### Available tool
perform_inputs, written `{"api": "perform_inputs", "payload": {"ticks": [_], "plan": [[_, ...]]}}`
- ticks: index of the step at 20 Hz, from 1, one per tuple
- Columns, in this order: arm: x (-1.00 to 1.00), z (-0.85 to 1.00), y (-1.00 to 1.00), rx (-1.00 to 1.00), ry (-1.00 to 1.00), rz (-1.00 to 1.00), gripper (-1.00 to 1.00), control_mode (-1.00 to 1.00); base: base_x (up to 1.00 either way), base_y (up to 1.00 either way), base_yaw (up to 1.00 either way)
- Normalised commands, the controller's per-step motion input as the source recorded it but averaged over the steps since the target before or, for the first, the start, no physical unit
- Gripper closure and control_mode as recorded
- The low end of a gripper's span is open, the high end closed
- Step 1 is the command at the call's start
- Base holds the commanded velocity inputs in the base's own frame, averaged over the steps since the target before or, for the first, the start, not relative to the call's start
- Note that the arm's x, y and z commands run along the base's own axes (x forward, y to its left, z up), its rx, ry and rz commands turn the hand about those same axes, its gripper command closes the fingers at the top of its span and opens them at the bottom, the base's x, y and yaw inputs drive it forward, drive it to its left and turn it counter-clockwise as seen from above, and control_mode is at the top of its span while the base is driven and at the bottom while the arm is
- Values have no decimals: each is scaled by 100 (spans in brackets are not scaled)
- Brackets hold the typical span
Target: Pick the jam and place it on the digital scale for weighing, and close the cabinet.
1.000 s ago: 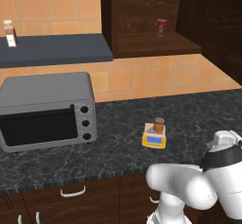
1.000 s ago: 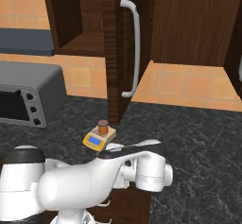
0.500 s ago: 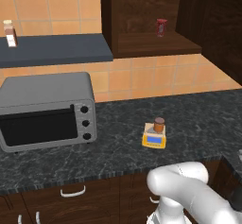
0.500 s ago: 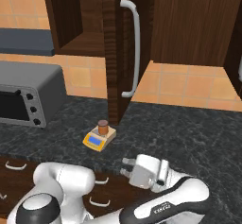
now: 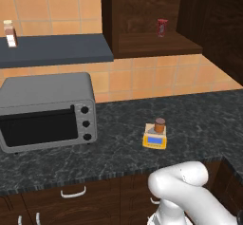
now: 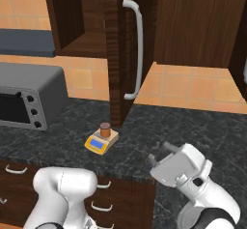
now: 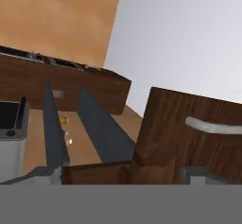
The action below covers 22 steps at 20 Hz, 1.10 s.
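Note:
The jam (image 5: 160,124), a small orange-brown jar with a dark lid, stands upright on the digital scale (image 5: 154,141) on the dark counter. From the right, the jam (image 6: 104,128) and the digital scale (image 6: 100,144) sit just in front of the open cabinet door (image 6: 117,54), which stands edge-on with its long silver handle (image 6: 138,49). My gripper (image 6: 159,154) is open and holds nothing. It hangs low by the counter's front edge, right of the scale and below the door. In the hand view the cabinet door (image 7: 179,124) and its handle (image 7: 212,125) are close.
A grey toaster oven (image 5: 47,110) stands at the counter's left. A slim red container (image 5: 162,28) sits on the open cabinet's shelf. A white-labelled bottle (image 5: 9,33) is on the dark wall shelf (image 5: 57,49). Drawers with curved handles (image 6: 99,206) run under the counter.
The arm has swung down and rightward; the hand left the left base view and now sits further right in the right base view. The jam has stayed on the scale.

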Motion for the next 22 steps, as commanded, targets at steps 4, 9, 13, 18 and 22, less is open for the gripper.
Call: {"api": "perform_inputs", "payload": {"ticks": [4,9,13,18,22], "plan": [[71,42,-26,10,17,0,-100,-100,0,0,0],[57,34,-40,12,11,5,-100,-100,0,0,0],[20,92,0,1,0,10,-100,-100,0,0,0],[12,99,12,-15,0,2,-100,-100,0,0,0],[18,80,88,-18,0,0,-100,-100,0,0,0]]}}
